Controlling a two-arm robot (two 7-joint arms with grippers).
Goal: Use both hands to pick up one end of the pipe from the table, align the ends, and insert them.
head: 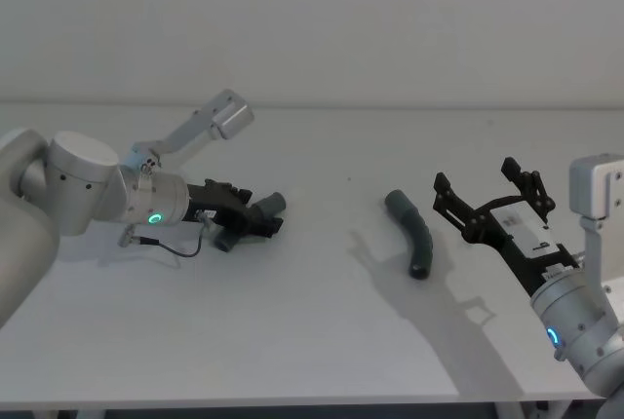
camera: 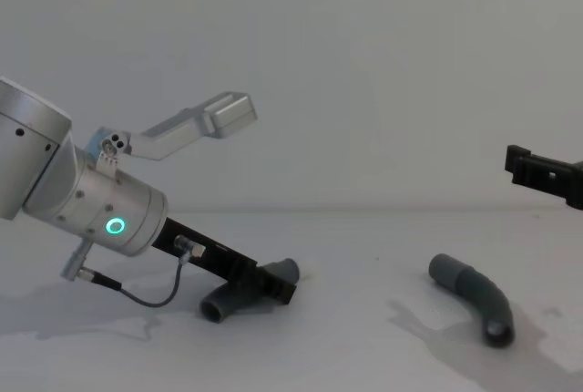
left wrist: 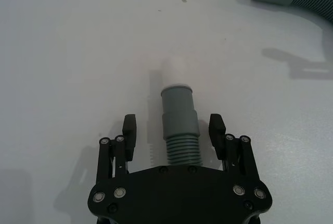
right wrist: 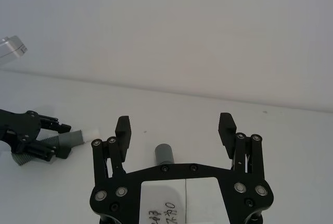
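Grasping is judged the step in hand. The left gripper [head: 255, 216] is set astride the white-tipped pipe piece [left wrist: 179, 127], well left of the wide-collared pipe piece [head: 411, 232], which lies loose on the table [head: 312, 341]. Its fingers [left wrist: 130, 130] are spread, with a gap on each side of the ribbed tube. A sound grip would be had by closing squarely on the ribs, so that the collar [left wrist: 178, 101] is left free for insertion. The right gripper [head: 475, 177], also spread and empty, is held just right of the wide-collared pipe piece. Those gaps are revealed by the left wrist view, whereas in the head view fingers and tube are merged. In the chest view the right gripper is shown raised well above the table.
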